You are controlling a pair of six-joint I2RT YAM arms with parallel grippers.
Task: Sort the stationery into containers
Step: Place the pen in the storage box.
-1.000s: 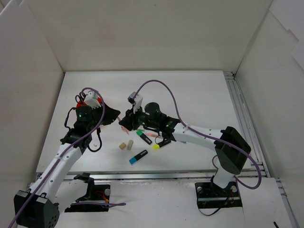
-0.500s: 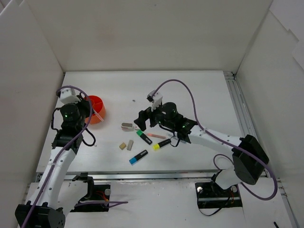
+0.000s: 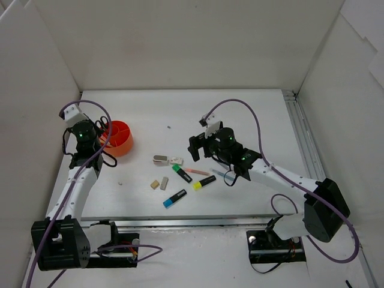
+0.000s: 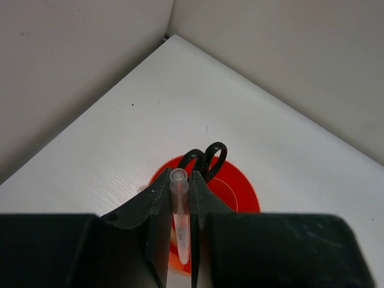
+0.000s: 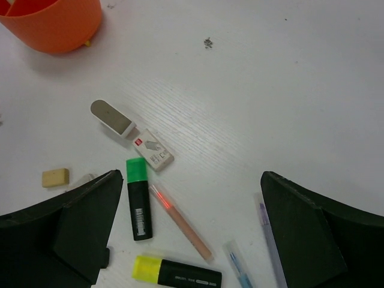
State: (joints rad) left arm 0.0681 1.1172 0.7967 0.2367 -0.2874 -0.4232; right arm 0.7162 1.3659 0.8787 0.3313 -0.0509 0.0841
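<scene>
The left gripper (image 3: 102, 143) hung at the orange holder (image 3: 127, 144) near the tabletop's left edge, probably to deliver its load. The right gripper (image 3: 198, 149) hovered over loose stationery toward the near edge, where a blue highlighter (image 3: 174, 198) lay closest to that edge.

The left wrist view showed the jaws pinched shut on a thin pen (image 4: 179, 219) aimed down into the holder, beside scissors (image 4: 207, 157) standing inside it.

In the right wrist view the fingers were spread wide and held nothing, poised above a green highlighter (image 5: 138, 207), a pink pen (image 5: 180, 223) and a yellow highlighter (image 5: 177, 272), likely for the next pick.
</scene>
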